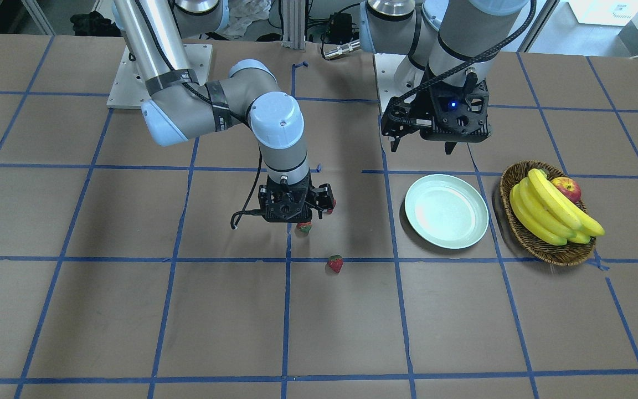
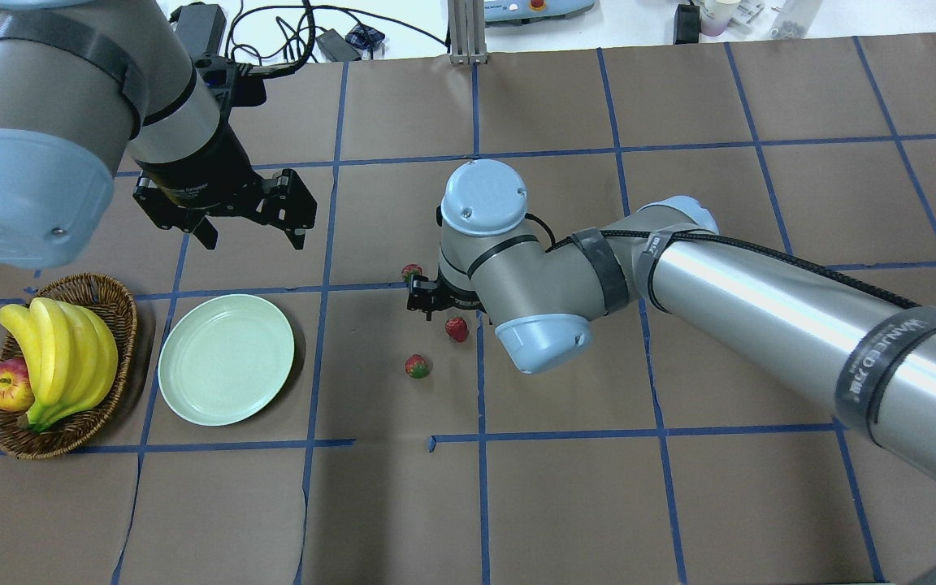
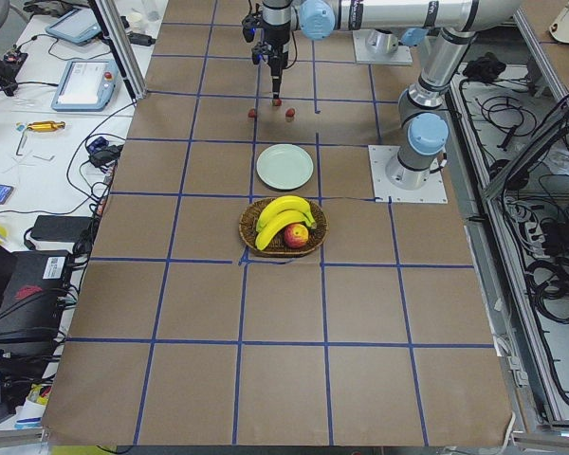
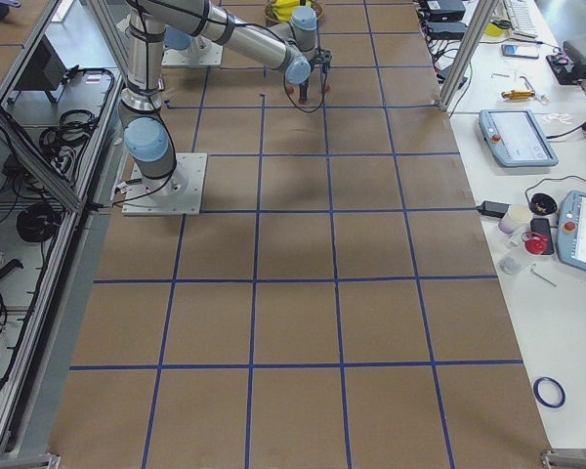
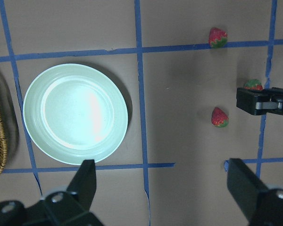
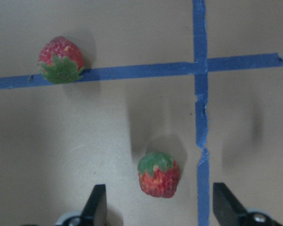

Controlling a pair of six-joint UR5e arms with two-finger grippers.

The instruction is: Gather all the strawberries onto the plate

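Three strawberries lie on the brown table. One strawberry (image 6: 159, 174) (image 1: 303, 226) (image 2: 457, 328) sits right under my right gripper (image 6: 160, 209) (image 1: 296, 217), which hangs open low over it, a finger on each side, not touching. A second strawberry (image 6: 61, 60) (image 1: 335, 264) (image 2: 412, 271) rests on a blue tape line. The third strawberry (image 2: 417, 366) (image 5: 220, 117) lies close by, half hidden behind the gripper in the front view. The mint-green plate (image 1: 446, 210) (image 2: 226, 359) (image 5: 75, 113) holds nothing. My left gripper (image 5: 165, 188) (image 2: 253, 236) hovers high near the plate, open with nothing in it.
A wicker basket (image 1: 521, 235) (image 2: 98, 294) with bananas (image 1: 546, 208) and a red apple (image 1: 567, 188) stands beside the plate, on the side away from the strawberries. Blue tape lines grid the table.
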